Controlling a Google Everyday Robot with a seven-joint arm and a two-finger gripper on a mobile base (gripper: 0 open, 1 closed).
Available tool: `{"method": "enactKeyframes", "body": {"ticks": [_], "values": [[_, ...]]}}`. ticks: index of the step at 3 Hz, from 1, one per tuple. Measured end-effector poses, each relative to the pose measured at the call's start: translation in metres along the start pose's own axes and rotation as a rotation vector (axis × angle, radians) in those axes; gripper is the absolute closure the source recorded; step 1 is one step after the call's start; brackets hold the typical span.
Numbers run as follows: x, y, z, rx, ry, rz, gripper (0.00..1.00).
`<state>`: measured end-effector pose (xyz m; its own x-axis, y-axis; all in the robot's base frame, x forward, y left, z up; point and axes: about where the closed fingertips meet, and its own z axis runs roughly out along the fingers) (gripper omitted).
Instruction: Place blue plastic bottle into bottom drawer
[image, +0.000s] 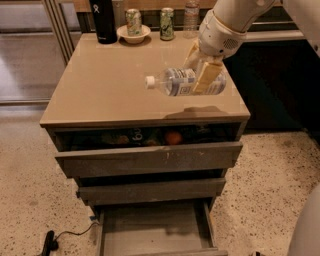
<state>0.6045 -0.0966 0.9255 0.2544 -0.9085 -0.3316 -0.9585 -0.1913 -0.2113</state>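
The blue plastic bottle (180, 81), clear with a white cap and a blue-and-white label, lies sideways in the air above the right part of the cabinet top, cap pointing left. My gripper (204, 75) is shut on the bottle's body, its tan fingers (208, 76) clamped over the label, arm coming down from the upper right. The bottom drawer (155, 230) is pulled open below, with a plain grey inside and nothing in it.
The cabinet top (110, 85) carries a black flask (102, 20), a bowl with a can (133, 27), another green can (167, 23) and a taller clear bottle (191, 15) at the back. The top drawer (150, 145) is ajar with fruit inside. A cable (55, 239) lies on the floor.
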Motion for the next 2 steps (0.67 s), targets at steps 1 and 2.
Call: {"method": "enactKeyframes", "body": {"ticks": [1,2], "values": [[0.002,0.003,0.000,-0.009,0.006,0.004,1.00],[0.007,0.017,-0.002,-0.033,0.011,0.020,1.00]]}}
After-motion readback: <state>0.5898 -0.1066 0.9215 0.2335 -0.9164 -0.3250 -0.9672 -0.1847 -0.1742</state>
